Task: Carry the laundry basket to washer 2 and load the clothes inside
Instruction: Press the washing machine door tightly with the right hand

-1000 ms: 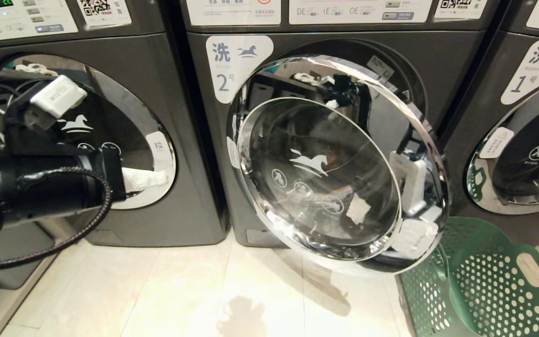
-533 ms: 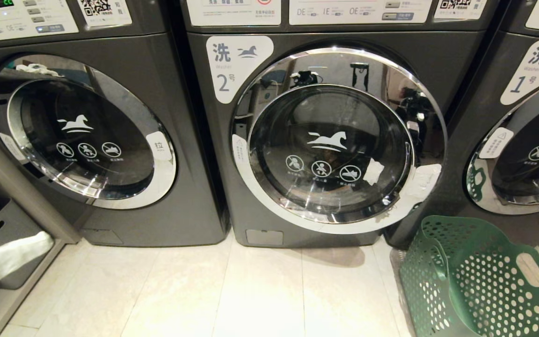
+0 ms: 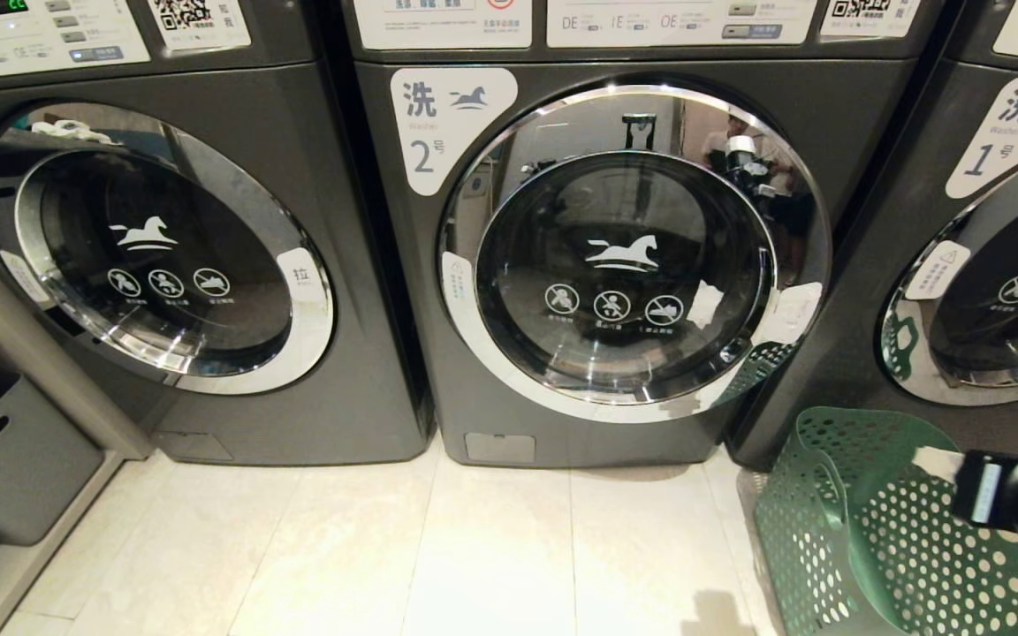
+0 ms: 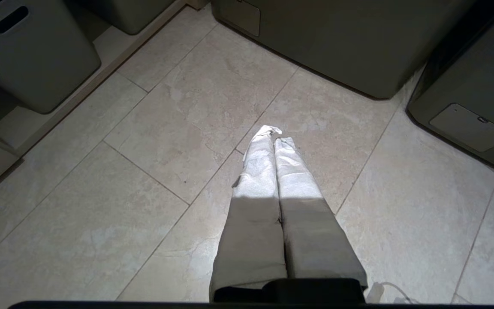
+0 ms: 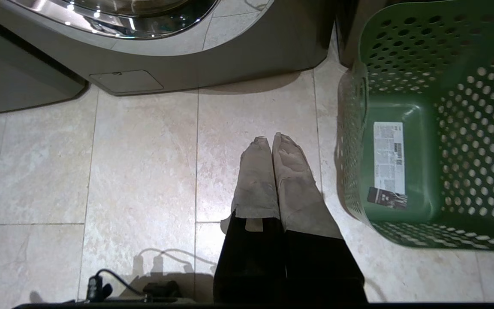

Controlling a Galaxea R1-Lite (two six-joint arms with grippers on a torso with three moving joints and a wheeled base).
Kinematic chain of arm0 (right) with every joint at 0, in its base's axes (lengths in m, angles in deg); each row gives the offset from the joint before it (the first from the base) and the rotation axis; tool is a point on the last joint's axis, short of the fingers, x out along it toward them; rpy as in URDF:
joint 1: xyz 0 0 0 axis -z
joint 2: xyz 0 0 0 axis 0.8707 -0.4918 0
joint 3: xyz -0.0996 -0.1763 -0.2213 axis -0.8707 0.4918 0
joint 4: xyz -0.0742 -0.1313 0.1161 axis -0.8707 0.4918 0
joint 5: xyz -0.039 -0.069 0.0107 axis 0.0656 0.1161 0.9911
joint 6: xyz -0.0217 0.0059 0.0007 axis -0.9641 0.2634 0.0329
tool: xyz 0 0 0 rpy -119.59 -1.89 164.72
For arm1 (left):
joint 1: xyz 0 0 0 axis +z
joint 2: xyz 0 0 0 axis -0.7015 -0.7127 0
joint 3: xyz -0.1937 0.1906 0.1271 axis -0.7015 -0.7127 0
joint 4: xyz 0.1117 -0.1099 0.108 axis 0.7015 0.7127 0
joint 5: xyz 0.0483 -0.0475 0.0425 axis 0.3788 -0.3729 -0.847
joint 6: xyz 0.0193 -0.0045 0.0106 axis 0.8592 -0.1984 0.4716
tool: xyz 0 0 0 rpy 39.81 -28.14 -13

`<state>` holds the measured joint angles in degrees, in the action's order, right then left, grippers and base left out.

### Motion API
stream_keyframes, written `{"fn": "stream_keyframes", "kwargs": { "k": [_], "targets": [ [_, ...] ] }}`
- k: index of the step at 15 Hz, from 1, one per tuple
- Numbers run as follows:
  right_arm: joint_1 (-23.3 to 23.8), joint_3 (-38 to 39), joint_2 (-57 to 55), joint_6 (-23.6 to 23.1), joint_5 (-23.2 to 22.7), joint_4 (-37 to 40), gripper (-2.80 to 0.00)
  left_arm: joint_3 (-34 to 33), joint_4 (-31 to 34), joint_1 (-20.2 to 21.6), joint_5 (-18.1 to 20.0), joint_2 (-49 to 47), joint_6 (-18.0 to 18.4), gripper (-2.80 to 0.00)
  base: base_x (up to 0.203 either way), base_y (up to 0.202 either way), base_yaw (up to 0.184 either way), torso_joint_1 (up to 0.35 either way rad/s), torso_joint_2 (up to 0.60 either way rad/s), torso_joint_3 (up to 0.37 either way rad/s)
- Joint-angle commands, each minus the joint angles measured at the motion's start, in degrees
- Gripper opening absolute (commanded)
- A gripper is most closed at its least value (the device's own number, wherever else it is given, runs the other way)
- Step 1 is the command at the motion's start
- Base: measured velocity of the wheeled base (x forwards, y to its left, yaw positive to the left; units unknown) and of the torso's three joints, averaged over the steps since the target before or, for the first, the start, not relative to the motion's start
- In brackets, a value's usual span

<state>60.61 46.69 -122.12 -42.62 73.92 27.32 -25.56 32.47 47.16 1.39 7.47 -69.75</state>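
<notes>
Head view: washer 2 [image 3: 633, 256] door shut flush, glass dark — the clothes not discernible through it. The laundry basket [image 3: 871, 530] on the floor at the machine's lower right, just beside washer 1 [image 3: 986, 265], with no garment visible in the part shown. Right arm [image 3: 1017, 495] in at the right edge above the basket; left arm absent. Versus 1 s ago: door then swung wide with the left arm across the left side; now closed, left arm gone, right arm newly in. Left wrist view: left gripper [image 4: 274, 134] pressed together, empty, over bare tile. Right wrist view: right gripper [image 5: 269, 140] likewise pinched closed, holding nothing, beside the basket — bottom bare save 1 label [image 5: 387, 163]. Judged: loading done, nothing evident left.
</notes>
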Motion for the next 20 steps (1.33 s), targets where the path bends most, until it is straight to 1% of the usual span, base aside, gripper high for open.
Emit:
{"fn": "stream_keyframes", "kwargs": {
  "k": [1,3,5,7,9,12,13,15,16,17,18,19,20],
  "targets": [
    [0.05,0.06,-21.31,0.01,-0.14,-17.18,-2.8,-2.42,-2.01,0.72,-0.01,2.39,-0.05,-2.8,0.0,0.0,0.0,0.0,0.0,0.0],
    [0.06,-2.35,-37.09,-0.03,-1.1,-33.85,-2.8,-2.75,-2.84,0.73,0.6,2.4,1.16,-2.8,0.0,0.0,0.0,0.0,0.0,0.0],
    [-0.02,-6.79,-49.37,-0.01,-3.27,-47.19,-2.8,-3.23,-3.13,0.73,0.6,2.4,1.23,-2.8,0.0,0.0,0.0,0.0,0.0,0.0],
    [-0.1,-12.25,-56.45,-0.01,-4.91,-58.15,-2.8,-3.07,-3.13,0.73,0.6,2.4,1.32,-2.8,0.0,0.0,0.0,0.0,0.0,0.0],
    [-0.13,-13.9,-56.52,-0.19,-5.63,-60.96,-2.8,-2.9,-3.13,0.73,0.6,2.4,1.23,-2.8,0.0,0.0,0.0,0.0,0.0,0.0],
    [-0.1,-15.5,-55.91,-0.21,-5.65,-61.47,-2.8,-2.71,-3.13,0.73,0.68,2.4,1.4,-2.8,0.0,0.0,0.0,0.0,0.0,0.0],
    [-0.09,-16.51,-55.66,-0.25,-5.4,-61.63,-2.8,-3.19,-3.11,0.7,1.19,2.47,1.93,-2.8,0.0,0.0,0.0,0.0,0.0,0.0],
    [-0.07,-18.63,-54.42,-0.59,-3.79,-61.64,-2.8,-3.49,-2.94,-0.68,3.05,5.97,4.67,-2.8,0.0,0.0,0.0,0.0,0.0,0.0],
    [0.06,-19.77,-53.79,-1.1,-3.39,-61.57,-2.8,-3.38,-2.58,-1.37,4.62,9.99,7.34,-2.8,0.0,0.0,0.0,0.0,0.0,0.0],
    [0.28,-20.87,-53.62,-1.82,-3.33,-61.5,-2.8,-3.3,-2.12,-1.84,7.36,14.26,11.74,-2.8,0.0,0.0,0.0,0.0,0.0,0.0],
    [0.35,-22.51,-53.73,-2.65,-3.32,-61.41,-2.8,-3.29,-1.9,-2.23,11.19,16.97,16.34,-2.8,0.0,0.0,0.0,0.0,0.0,0.0],
    [0.39,-23.7,-53.82,-3.93,-3.32,-61.36,-2.8,-3.52,-1.83,-2.5,16.3,17.78,18.77,-2.8,0.0,0.0,0.0,0.0,0.0,0.0],
    [0.45,-24.02,-53.66,-4.65,-3.32,-61.35,-2.8,-4.32,-2.2,-2.63,20.2,17.72,20.7,-2.8,0.0,0.0,0.0,0.0,0.0,0.0]
  ]
}}
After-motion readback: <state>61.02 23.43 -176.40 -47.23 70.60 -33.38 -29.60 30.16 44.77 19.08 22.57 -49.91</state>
